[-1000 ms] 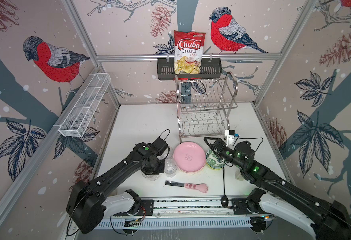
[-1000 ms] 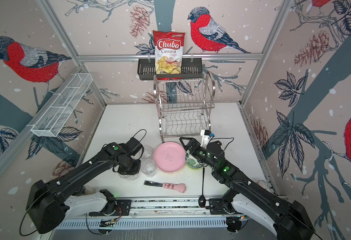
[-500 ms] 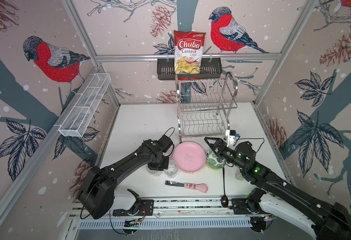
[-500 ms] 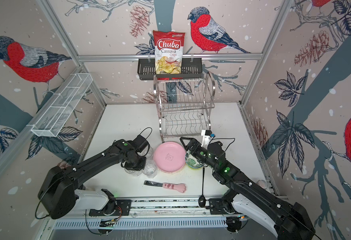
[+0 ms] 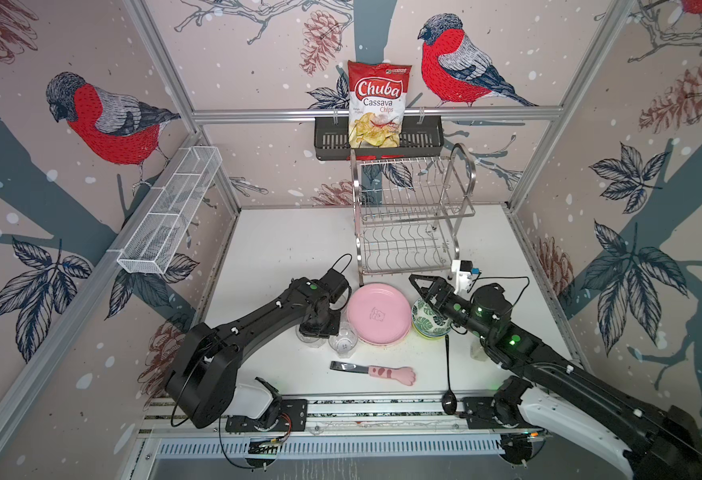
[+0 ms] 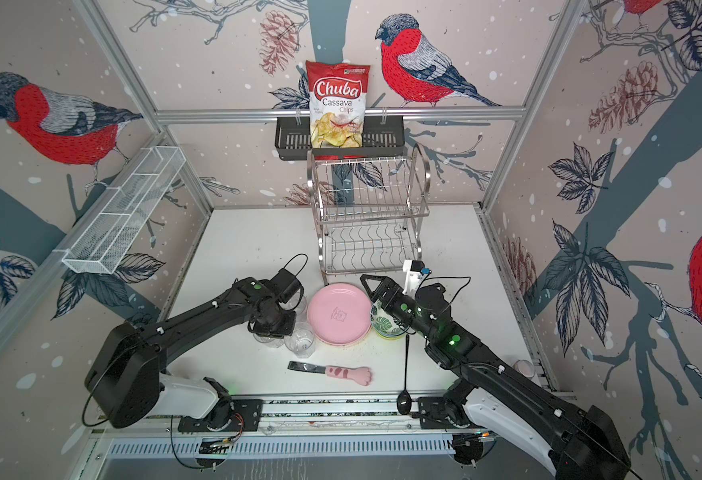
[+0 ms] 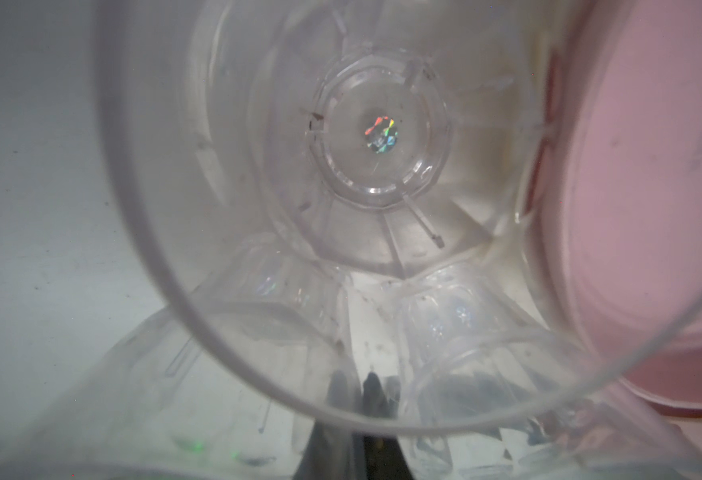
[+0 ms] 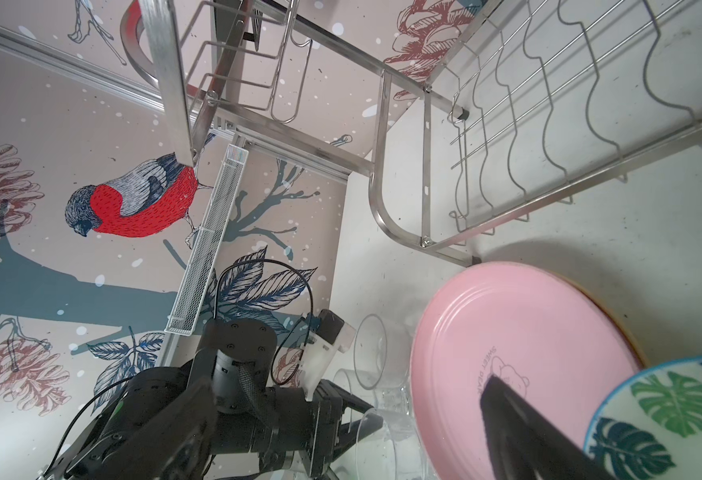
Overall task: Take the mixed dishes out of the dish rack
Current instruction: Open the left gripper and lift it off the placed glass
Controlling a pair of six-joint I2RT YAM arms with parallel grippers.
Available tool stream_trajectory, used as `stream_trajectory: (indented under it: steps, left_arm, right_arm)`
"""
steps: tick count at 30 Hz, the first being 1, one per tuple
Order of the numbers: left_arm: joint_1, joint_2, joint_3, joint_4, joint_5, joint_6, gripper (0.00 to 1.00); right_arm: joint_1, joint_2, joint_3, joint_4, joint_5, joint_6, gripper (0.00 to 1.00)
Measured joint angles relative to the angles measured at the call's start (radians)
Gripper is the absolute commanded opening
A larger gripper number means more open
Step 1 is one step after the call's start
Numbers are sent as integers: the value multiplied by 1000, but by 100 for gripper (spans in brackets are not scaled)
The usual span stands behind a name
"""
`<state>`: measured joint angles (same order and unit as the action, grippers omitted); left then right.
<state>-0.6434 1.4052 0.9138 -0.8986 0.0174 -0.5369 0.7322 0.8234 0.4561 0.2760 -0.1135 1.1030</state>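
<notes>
Glass [image 7: 378, 137] bottom close-up: left wrist only

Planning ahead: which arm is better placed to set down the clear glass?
Left. The left pincer grips the clear glass by the round pink plate; the right pincer stands open above the green-leaf bowl.

**Things in view beside the job**

At the back wall you see a red and white chips bag [image 5: 378, 104] standing upright in a black slotted basket [image 5: 332, 139] that hangs on the aluminium rail [image 5: 257, 114]. On the left wall, a long white mesh tray [image 5: 170, 216] is fixed along the frame. Near the front of the white table [image 5: 291, 241], a pink paw-handled tool [image 5: 376, 371] lies flat. Near it on the right lies a black spoon [image 5: 448, 374], its bowl toward the front edge. The wallpaper shows red-breasted birds [image 5: 108, 120].
</notes>
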Motion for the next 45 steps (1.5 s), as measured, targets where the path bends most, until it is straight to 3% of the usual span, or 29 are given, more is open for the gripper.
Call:
stream_trajectory:
  steps: [4, 9, 23, 32, 34, 38, 45]
  left_arm:
    - [0, 3, 3, 4, 0, 13, 16]
    - [0, 2, 3, 4, -1, 13, 35]
    - [0, -126, 114, -94, -45, -10, 34]
    - [-37, -232, 169, -164, -3, -41, 37]
    - [-39, -263, 213, -169, -21, -43, 40]
    - [-43, -330, 230, -152, -43, -39, 56]
    - [-85, -309, 144, -171, -55, -42, 59]
  right_arm:
    - [0, -4, 0, 0, 0, 0, 99]
    - [0, -7, 0, 0, 3, 0, 99]
    - [0, -9, -2, -1, 3, 0, 99]
    - [0, 3, -2, -1, 2, 1, 99]
    - [0, 4, -2, 0, 2, 1, 99]
    - [2, 4, -3, 0, 2, 3, 99]
    - [8, 0, -14, -6, 2, 7, 99]
